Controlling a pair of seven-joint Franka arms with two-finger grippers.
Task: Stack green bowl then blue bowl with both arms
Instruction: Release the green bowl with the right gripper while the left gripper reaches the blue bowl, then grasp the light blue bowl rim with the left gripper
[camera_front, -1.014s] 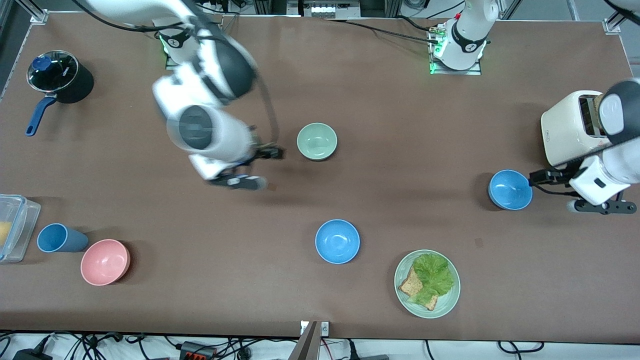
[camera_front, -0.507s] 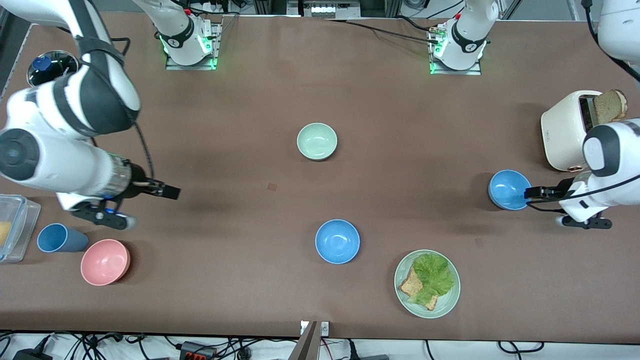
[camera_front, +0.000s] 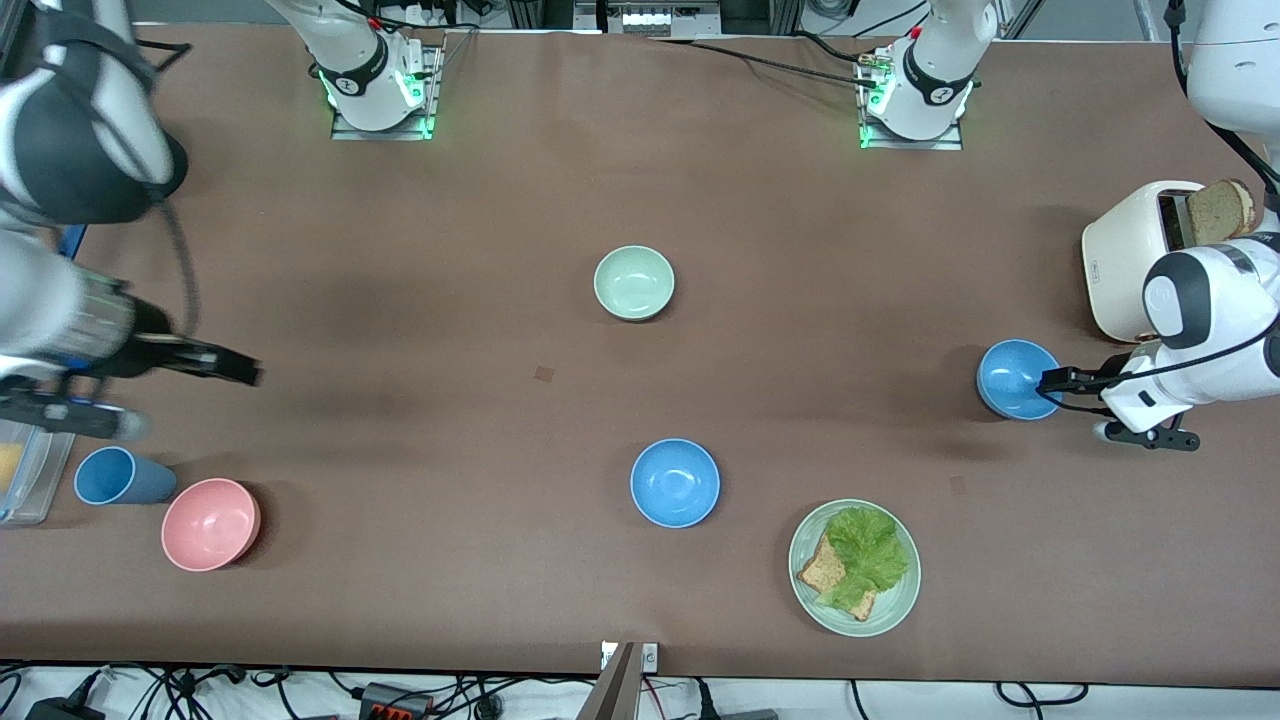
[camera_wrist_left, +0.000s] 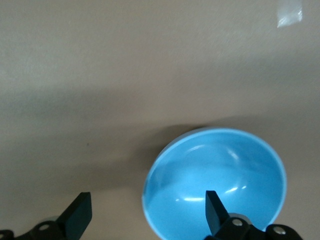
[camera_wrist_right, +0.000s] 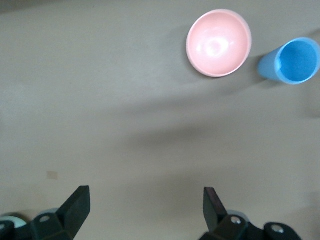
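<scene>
The pale green bowl (camera_front: 634, 283) stands alone at the table's middle, toward the robots' bases. At the left arm's end sits the glossy blue bowl (camera_front: 1015, 378) (camera_wrist_left: 215, 185). My left gripper (camera_front: 1052, 381) (camera_wrist_left: 146, 212) is open and low at that bowl's rim, on the side facing the table's end. One of its fingers is over the bowl's inside and the other is over bare table outside it. My right gripper (camera_front: 240, 371) (camera_wrist_right: 145, 205) is open and holds nothing. It hangs over bare table at the right arm's end, well away from the green bowl.
A second blue bowl (camera_front: 675, 482) sits nearer the front camera than the green bowl. Beside it is a plate (camera_front: 905, 600) with bread and lettuce. A toaster (camera_front: 1130, 260) stands by the left arm. A pink bowl (camera_front: 211, 524), blue cup (camera_front: 120, 477) and clear container (camera_front: 30, 450) lie below the right arm.
The right arm has swung from beside the green bowl out to its own end of the table. The left gripper has moved in to the blue bowl's rim.
</scene>
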